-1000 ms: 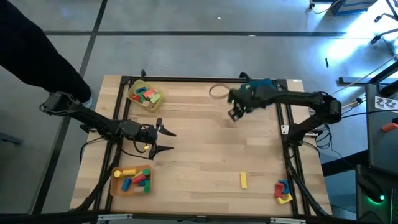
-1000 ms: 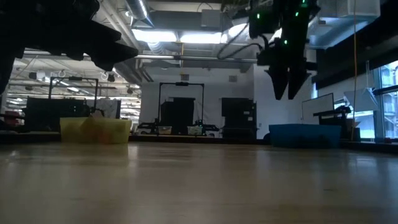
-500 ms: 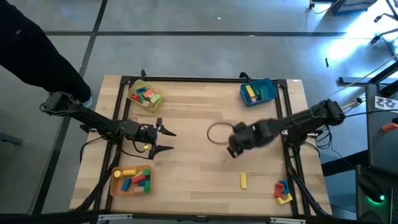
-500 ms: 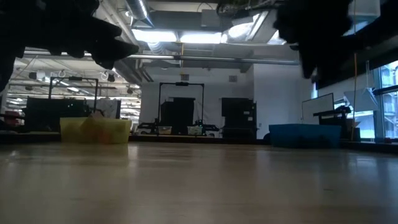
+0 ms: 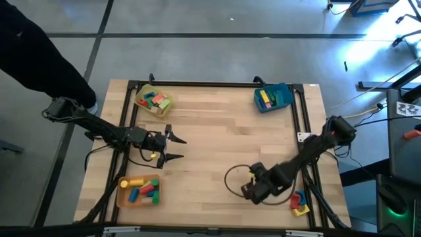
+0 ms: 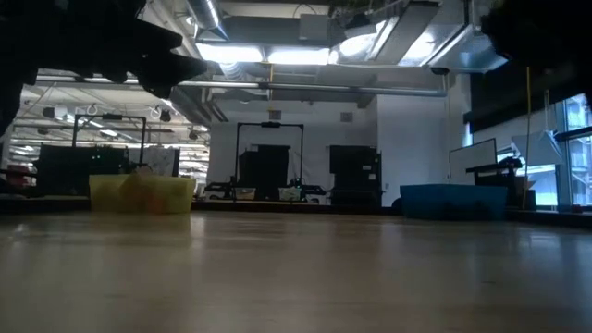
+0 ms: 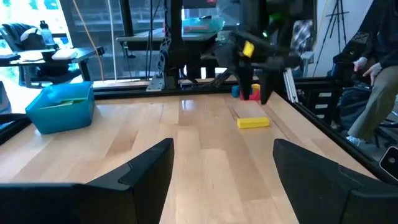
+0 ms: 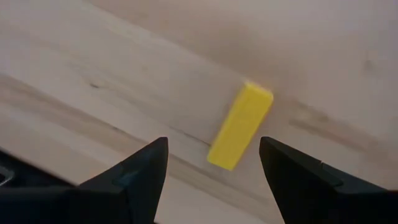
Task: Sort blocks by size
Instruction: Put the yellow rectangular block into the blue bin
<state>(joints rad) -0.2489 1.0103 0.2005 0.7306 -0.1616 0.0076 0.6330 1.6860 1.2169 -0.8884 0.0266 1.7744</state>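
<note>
A yellow bar block (image 8: 240,134) lies flat on the wood table near its front right, also seen in the left wrist view (image 7: 253,122). My right gripper (image 8: 212,149) hangs open above the bar block, fingers pointing down and standing either side of it without touching; in the high view the right gripper (image 5: 252,191) hides it. My left gripper (image 5: 176,148) waits open and level at the table's left middle, with nothing between its fingers (image 7: 149,168). Red, blue and yellow blocks (image 5: 299,203) lie loose at the near right corner.
A yellow tray (image 5: 152,101) of mixed blocks stands at the far left, a blue tray (image 5: 273,97) holding a yellow block at the far right, an orange tray (image 5: 138,191) of blocks at the near left. Bare wood (image 5: 217,138) spans the middle. A person (image 7: 379,74) stands beyond the table.
My right gripper has swung from over the blue tray at the far right across the table toward the near edge, sinking a little and turning about its own axis. It now hangs over the yellow bar block. The bar block has not moved.
</note>
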